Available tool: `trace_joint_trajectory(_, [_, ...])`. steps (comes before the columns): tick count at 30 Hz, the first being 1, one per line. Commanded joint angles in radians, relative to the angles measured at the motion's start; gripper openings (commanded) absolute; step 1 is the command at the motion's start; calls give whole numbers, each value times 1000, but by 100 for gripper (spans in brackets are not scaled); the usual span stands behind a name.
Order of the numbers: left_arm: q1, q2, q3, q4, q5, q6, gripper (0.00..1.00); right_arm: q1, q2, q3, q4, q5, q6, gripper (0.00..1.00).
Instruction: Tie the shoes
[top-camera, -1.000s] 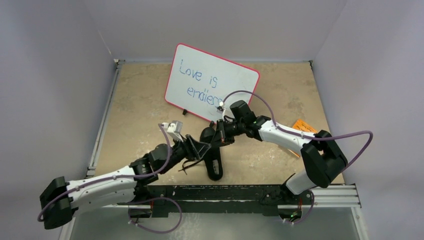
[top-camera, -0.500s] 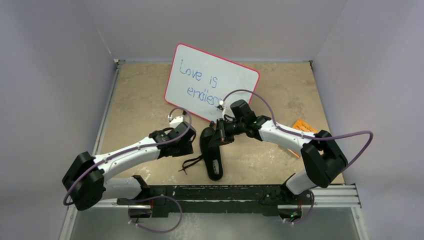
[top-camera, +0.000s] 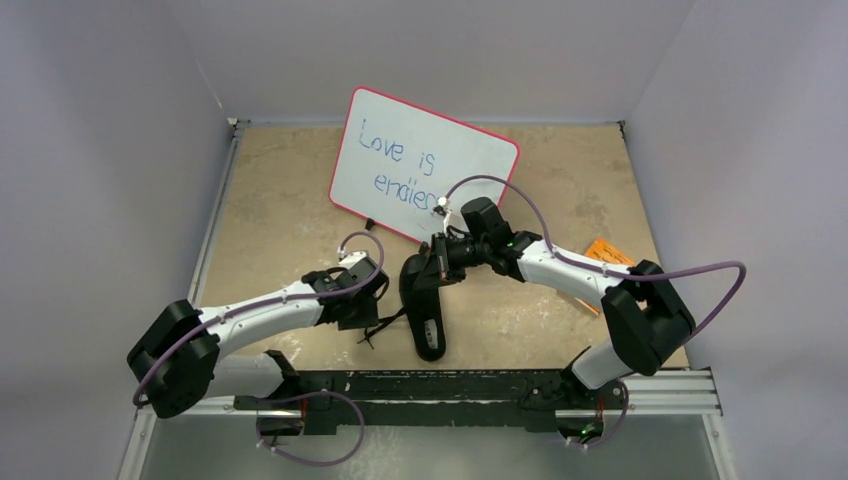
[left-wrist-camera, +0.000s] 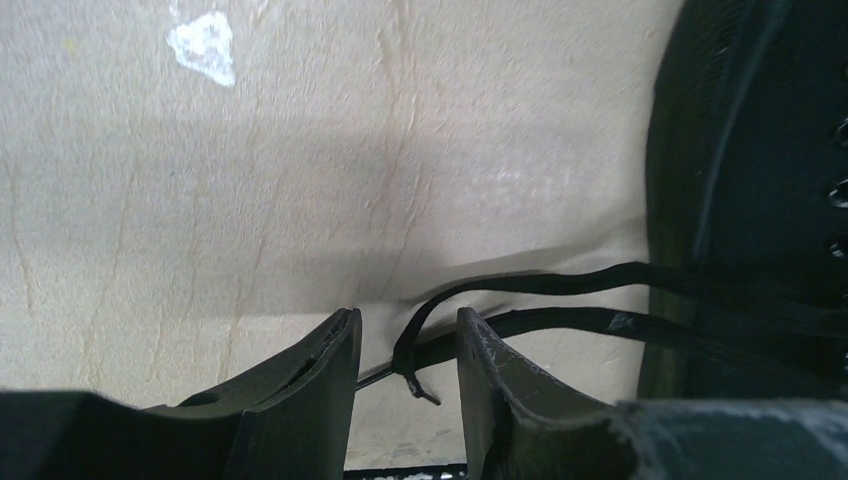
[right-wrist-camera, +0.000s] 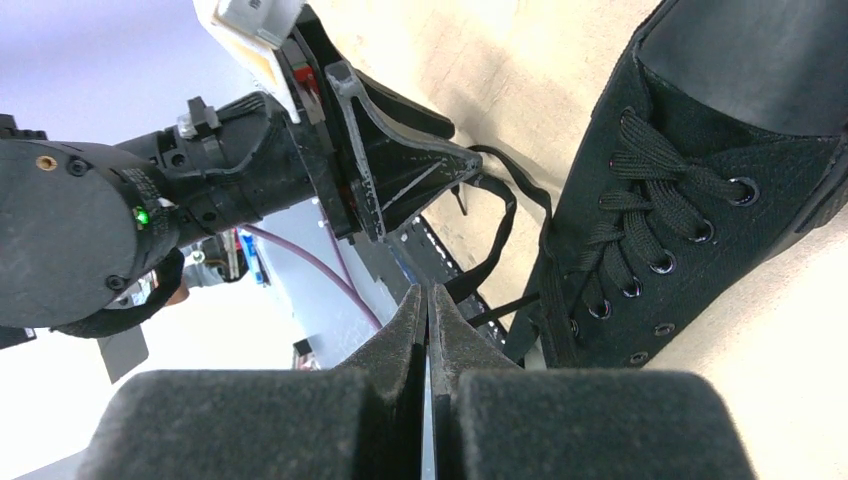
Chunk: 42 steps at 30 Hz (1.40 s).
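The black sneaker (top-camera: 422, 305) lies on the table between both arms, its laces (top-camera: 380, 325) trailing left. In the left wrist view the shoe (left-wrist-camera: 760, 190) fills the right edge, and a thin black lace (left-wrist-camera: 520, 285) runs from it and loops down between my fingers. My left gripper (left-wrist-camera: 405, 335) is open around that lace end, low over the table; it is just left of the shoe in the top view (top-camera: 368, 300). My right gripper (right-wrist-camera: 428, 295) is shut, with a black lace running to its fingertips, beside the laced eyelets (right-wrist-camera: 640, 240); it hovers over the shoe's far end (top-camera: 437, 262).
A red-edged whiteboard (top-camera: 425, 165) with blue writing lies behind the shoe. An orange object (top-camera: 607, 252) sits at the right under the right arm. Grey walls enclose the table, and a black rail (top-camera: 450, 385) runs along the near edge.
My left arm drew back from the shoe, folded its elbow up, and brought its gripper down over the trailing lace. The right arm and the shoe stayed nearly still.
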Motion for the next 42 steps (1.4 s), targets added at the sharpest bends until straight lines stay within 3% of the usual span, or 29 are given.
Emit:
trace_joint_trajectory(1, [-16, -49, -31, 44, 40, -30, 39, -3, -1, -1, 62, -18, 11, 0])
trace_joint_trajectory(5, [-28, -31, -32, 69, 45, -32, 37, -3, 4, 3, 66, -16, 12, 0])
trace_joint_trajectory(13, [-32, -31, 23, -3, -22, -4, 0, -2, 15, 7, 43, -20, 6, 0])
trace_joint_trajectory(17, [-33, -117, 112, -147, -4, 4, 0, -3, 11, 21, 19, -4, 8, 0])
trace_joint_trajectory(21, [-38, -162, 155, -126, 203, -16, 0, -3, 9, 23, 12, 7, 30, 0])
trace_joint_trajectory(25, [-78, -179, 129, 75, 350, -146, 0, -2, 21, 42, 7, 4, 60, 0])
trace_joint_trajectory(30, [-89, -229, -81, 575, 400, -522, 0, -3, 48, 103, -56, -8, 62, 0])
trace_joint_trajectory(32, [-103, -234, -148, 748, 356, -639, 0, -3, 55, 125, -92, -7, 50, 0])
trace_joint_trajectory(42, [-295, -35, -134, 999, 31, -852, 0, -3, 91, 192, -160, -19, 15, 0])
